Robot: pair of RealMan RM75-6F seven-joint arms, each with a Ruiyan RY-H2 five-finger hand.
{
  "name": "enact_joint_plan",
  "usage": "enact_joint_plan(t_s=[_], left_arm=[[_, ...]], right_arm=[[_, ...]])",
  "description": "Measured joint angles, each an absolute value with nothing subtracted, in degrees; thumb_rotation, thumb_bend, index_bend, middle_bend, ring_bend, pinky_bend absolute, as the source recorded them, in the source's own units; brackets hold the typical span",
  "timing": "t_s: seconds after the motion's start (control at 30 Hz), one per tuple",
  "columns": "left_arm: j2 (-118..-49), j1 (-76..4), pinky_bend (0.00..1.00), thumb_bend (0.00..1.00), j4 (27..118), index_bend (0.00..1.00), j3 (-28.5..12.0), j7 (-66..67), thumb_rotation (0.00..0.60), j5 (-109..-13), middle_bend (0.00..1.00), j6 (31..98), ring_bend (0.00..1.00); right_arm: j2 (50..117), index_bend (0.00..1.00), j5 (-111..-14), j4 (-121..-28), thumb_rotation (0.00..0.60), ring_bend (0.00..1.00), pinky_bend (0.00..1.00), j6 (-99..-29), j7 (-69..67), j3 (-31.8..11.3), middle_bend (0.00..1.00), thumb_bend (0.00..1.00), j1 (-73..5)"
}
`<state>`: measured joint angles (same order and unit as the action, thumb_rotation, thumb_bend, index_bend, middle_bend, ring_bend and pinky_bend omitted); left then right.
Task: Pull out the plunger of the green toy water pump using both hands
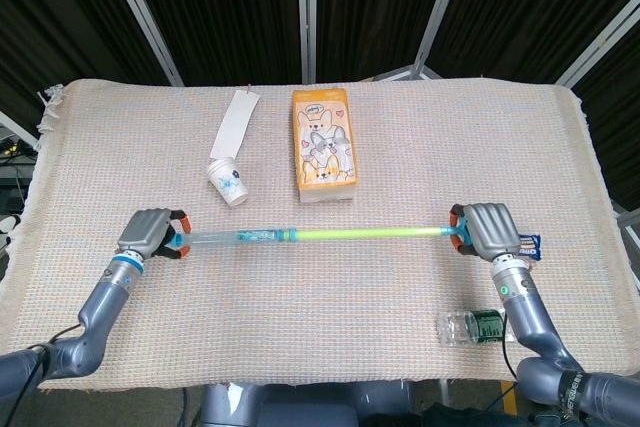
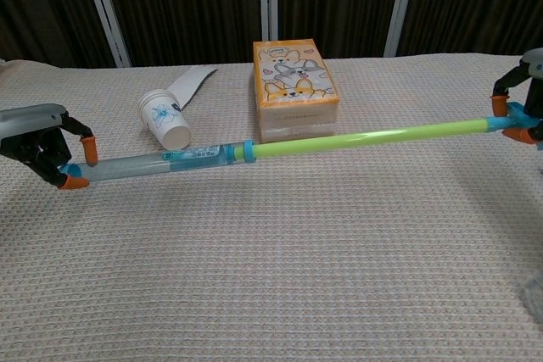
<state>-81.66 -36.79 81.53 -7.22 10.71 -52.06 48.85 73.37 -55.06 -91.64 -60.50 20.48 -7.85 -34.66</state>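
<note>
The left hand (image 1: 150, 234) and right hand (image 1: 490, 230) each grip an end of the green pump (image 1: 300, 236). A paper cup (image 1: 228, 183) and tissue box (image 1: 324, 146) sit toward 12 o'clock of it. A snack pack (image 1: 528, 243) lies below the right hand at 3 o'clock.

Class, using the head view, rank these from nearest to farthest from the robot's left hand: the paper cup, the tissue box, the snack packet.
Measured from the left hand:
1. Paper cup, just up and to its right.
2. Tissue box, standing mid-table, farther back.
3. Snack packet, at the far right, behind the right hand.
</note>
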Motion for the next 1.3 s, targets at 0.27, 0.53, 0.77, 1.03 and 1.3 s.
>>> enact_joint_plan(t_s=[0.27,0.53,0.77,1.03,1.3], left_arm=[[-81.5,-36.5,1.0,0.5,80.5,0.6,-7.3,9.7,0.6,-53.1,0.94,48.5,0.85],[-81.4,-36.0,0.97,0.03,80.4,0.0,-7.1,8.4,0.6,-54.0,0.81,48.6,0.79],[-78.5,-34.2,0.67,0.01,83.0,0.0,-7.8,5.7,0.6,-57.4,0.49,52.2,0.54],[-73.0,-29.4,0.0,0.0,89.9,0.0,-8.5,1.0,0.6,-64.7,0.0,62.9,0.0],[-67.5,-20.6,0.0,0.0,100.3,0.0,-6.0,2.2,0.6,-73.9,0.0,79.1,0.0]], right_arm=[[73.7,0.59,-55.2,-91.5,0.6,1.0,1.0,-60.2,20.6,-8.0,1.0,0.5,-34.6],[74.2,0.01,-55.8,-91.3,0.6,1.0,1.0,-60.1,19.1,-8.1,1.0,0.0,-34.0],[73.8,0.0,-59.7,-91.4,0.6,0.95,0.99,-62.8,17.1,-7.7,0.87,0.0,-32.4],[71.5,0.0,-70.9,-92.5,0.6,0.15,0.19,-72.2,8.1,-6.5,0.09,0.0,-27.3],[67.5,0.0,-83.1,-92.8,0.6,0.0,0.0,-83.8,2.4,-2.7,0.0,0.0,-19.9]])
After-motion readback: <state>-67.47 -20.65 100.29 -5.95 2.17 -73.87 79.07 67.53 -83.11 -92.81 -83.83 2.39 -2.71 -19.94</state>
